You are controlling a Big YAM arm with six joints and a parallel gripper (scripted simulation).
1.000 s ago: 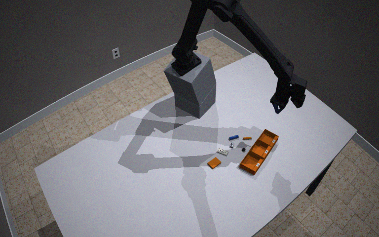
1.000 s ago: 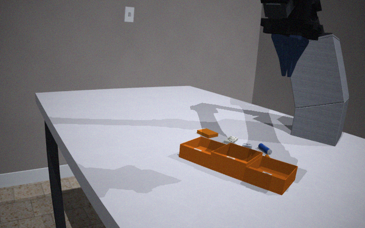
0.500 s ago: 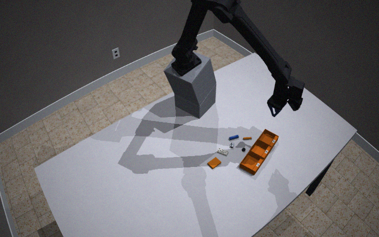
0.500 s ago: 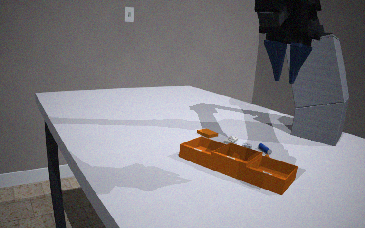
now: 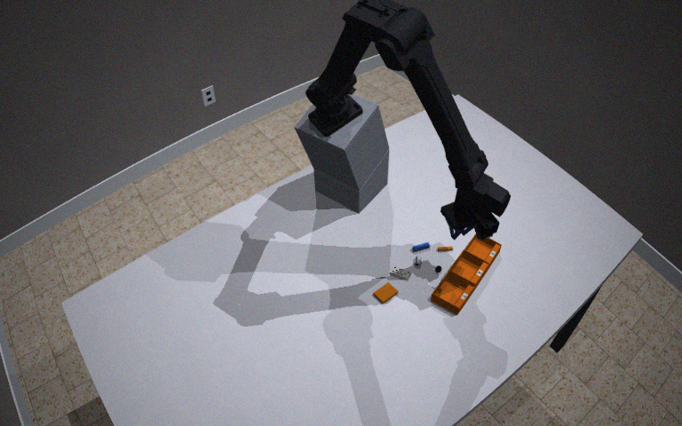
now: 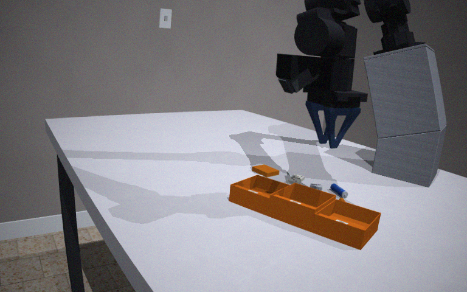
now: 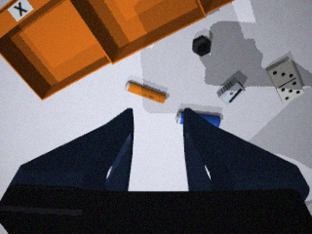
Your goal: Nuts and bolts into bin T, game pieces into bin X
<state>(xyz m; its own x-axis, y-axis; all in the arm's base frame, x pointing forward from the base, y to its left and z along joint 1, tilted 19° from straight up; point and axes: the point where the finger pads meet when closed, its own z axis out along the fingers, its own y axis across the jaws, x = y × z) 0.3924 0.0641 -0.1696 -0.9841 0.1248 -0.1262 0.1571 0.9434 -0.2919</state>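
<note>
Diagonally, domino (image 5: 400,272) (image 6: 296,178) (image 7: 286,80) broadside toward orange block (image 5: 385,293) (image 6: 265,170).

end effector (image 5: 463,232) (image 6: 328,144) (image 7: 158,117) lower, nearer the small items (shadow shifted too)
</note>
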